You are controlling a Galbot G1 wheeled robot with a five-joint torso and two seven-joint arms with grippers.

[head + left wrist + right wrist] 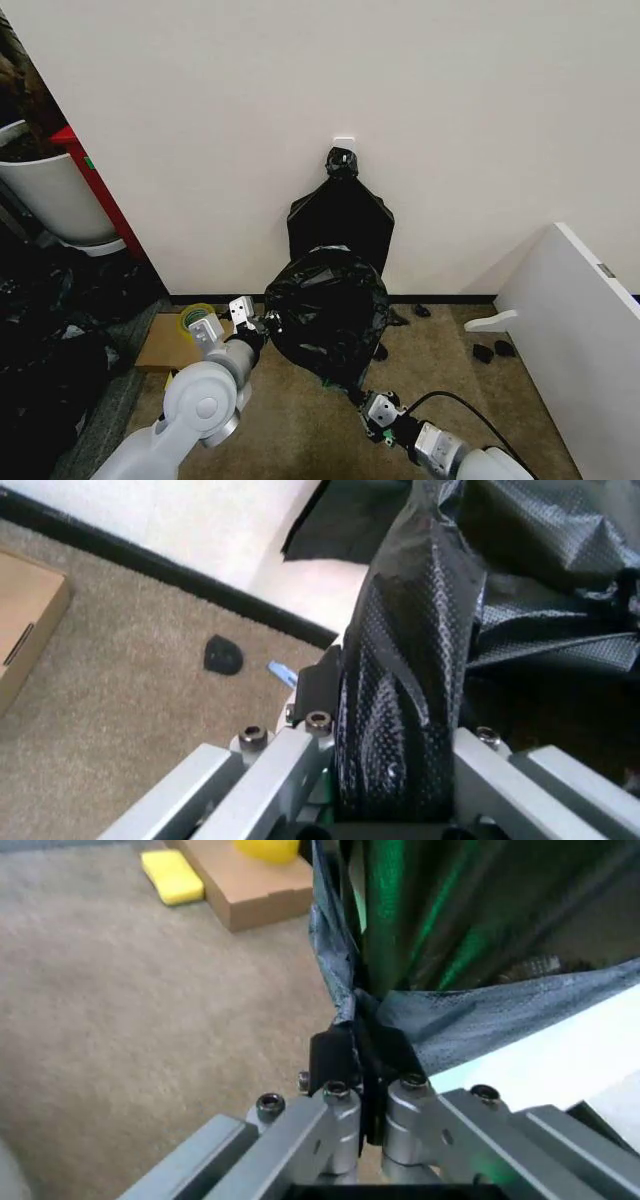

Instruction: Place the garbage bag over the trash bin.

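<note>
The garbage bag (327, 305) billows above the carpet by the wall; it looks thin, light and slippery, best taken by a gathered fold at its edge. The left claw (246, 322) and right claw (368, 403) each pinch such a fold. The right wrist view shows a pale surface under the film, perhaps the trash bin (560, 1065).

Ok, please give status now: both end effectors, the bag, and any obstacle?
Left end effector shut on garbage bag, at its left side. Right end effector shut on its lower edge. Bag draped over bin. Cardboard box beside, not blocking.
</note>
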